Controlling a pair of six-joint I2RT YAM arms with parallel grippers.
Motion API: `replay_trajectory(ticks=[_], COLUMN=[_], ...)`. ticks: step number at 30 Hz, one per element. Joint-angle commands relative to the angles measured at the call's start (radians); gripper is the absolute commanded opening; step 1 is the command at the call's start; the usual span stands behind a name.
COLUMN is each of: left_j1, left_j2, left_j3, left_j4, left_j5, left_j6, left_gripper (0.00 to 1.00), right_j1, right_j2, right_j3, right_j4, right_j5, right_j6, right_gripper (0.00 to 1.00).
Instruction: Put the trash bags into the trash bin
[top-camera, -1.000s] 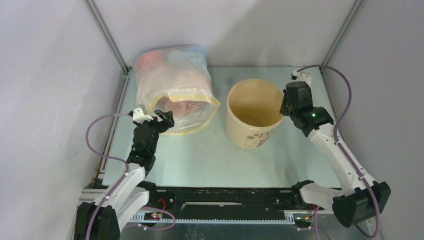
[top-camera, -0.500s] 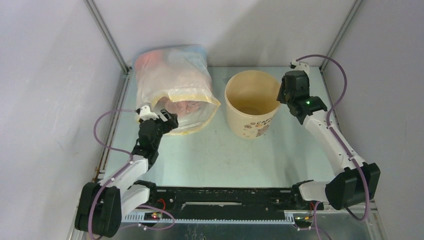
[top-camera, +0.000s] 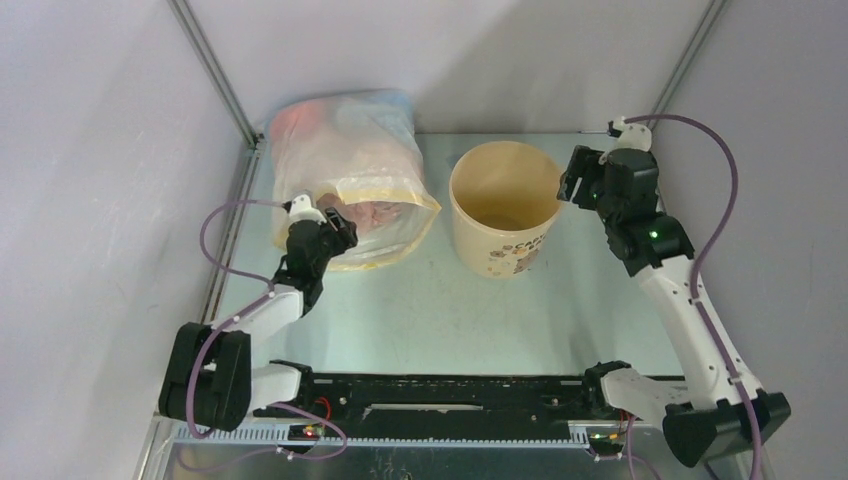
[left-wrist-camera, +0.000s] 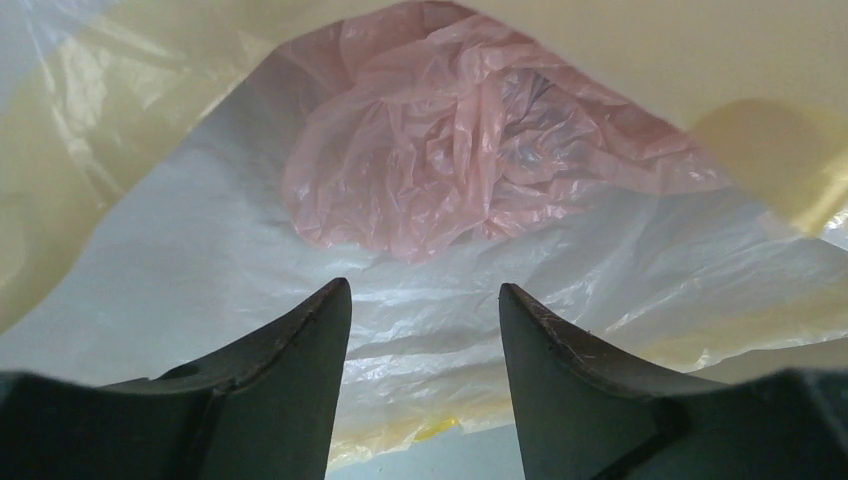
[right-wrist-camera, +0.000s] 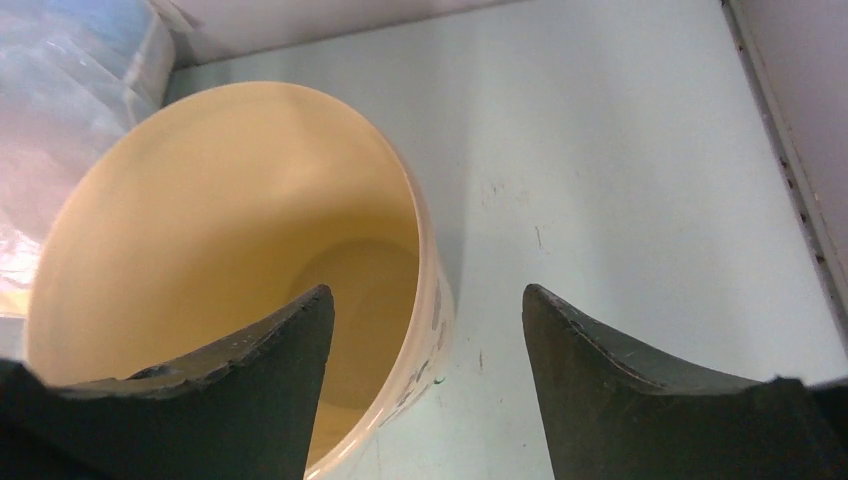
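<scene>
The crumpled pale-pink trash bags (left-wrist-camera: 460, 130) lie inside a big clear sack with a yellow hem (top-camera: 350, 165) at the back left. My left gripper (left-wrist-camera: 422, 285) is at the sack's mouth (top-camera: 335, 228), open, its fingers just short of the pink plastic with nothing between them. The tan trash bin (top-camera: 505, 255) stands upright at the middle of the table, with nothing showing inside it (right-wrist-camera: 200, 220). My right gripper (right-wrist-camera: 427, 288) hovers open just right of the bin's rim (top-camera: 572, 185). The rim's right edge runs between the fingers without touching them.
The sack leans against the back left corner by a metal frame post (top-camera: 215, 75). Grey walls close in the table on three sides. Bare pale-green table surface (top-camera: 440, 310) lies in front of the bin and the sack.
My right gripper has opened, let go of the bin's rim and risen a little; the bin now stands straighter. My left gripper pushed further into the sack's mouth and narrowed a little.
</scene>
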Motion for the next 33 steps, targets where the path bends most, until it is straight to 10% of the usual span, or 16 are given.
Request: replay_trajectory(ticks=[1, 7, 20, 33], left_j1=[-0.006, -0.005, 0.036, 0.078], left_j2=[0.003, -0.043, 0.253, 0.226], left_j3=[-0.010, -0.167, 0.005, 0.148], left_j4=[0.032, 0.253, 0.250, -0.001], left_j5=[0.004, -0.016, 0.080, -0.118], left_j6=[-0.061, -0.138, -0.182, -0.187], left_gripper=[0.62, 0.59, 0.57, 0.81], right_j1=[-0.003, -0.011, -0.026, -0.050], right_j2=[-0.069, -0.142, -0.227, -0.255], right_j3=[0.027, -0.051, -0.118, -0.159], right_j4=[-0.011, 0.054, 0.121, 0.160], right_j5=[-0.031, -0.064, -0.126, -0.196], right_j6=[-0.020, -0.026, -0.034, -0.027], right_gripper=[0.72, 0.70, 0.69, 0.69])
